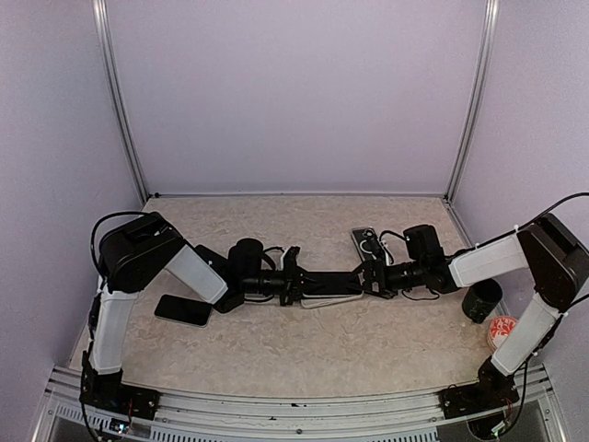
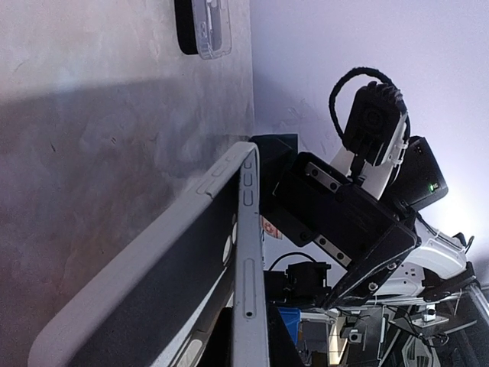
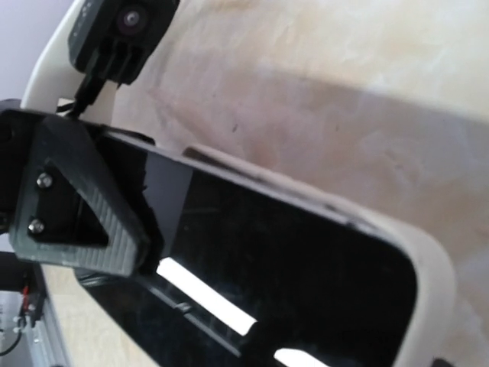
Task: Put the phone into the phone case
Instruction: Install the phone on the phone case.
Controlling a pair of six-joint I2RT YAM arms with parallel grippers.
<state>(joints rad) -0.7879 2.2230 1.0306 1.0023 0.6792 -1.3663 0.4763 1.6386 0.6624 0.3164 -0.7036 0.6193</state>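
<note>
The phone case [image 3: 437,284] hangs above the middle of the table [image 1: 304,354], lying lengthwise between my two arms. The phone [image 3: 290,267] sits in it, dark screen inside the pale rim. My left gripper [image 1: 295,284] is clamped tight on the case's left end. In the right wrist view one of its fingers [image 3: 76,218] covers that end, so I cannot tell whether the phone is fully seated there. My right gripper [image 1: 372,276] stands spread wide at the other end. My right wrist view does not show its tips, and whether they touch the case I cannot tell. From above, both grippers hide only the ends of the case.

Just behind my right gripper a second phone [image 1: 364,241] lies flat in a clear case; my left wrist view cuts it off. A bare black phone [image 1: 182,310] lies by my left forearm. Well off to the right stand a black cup [image 1: 481,299] and a small red-and-white round thing [image 1: 502,330], too small to identify.
</note>
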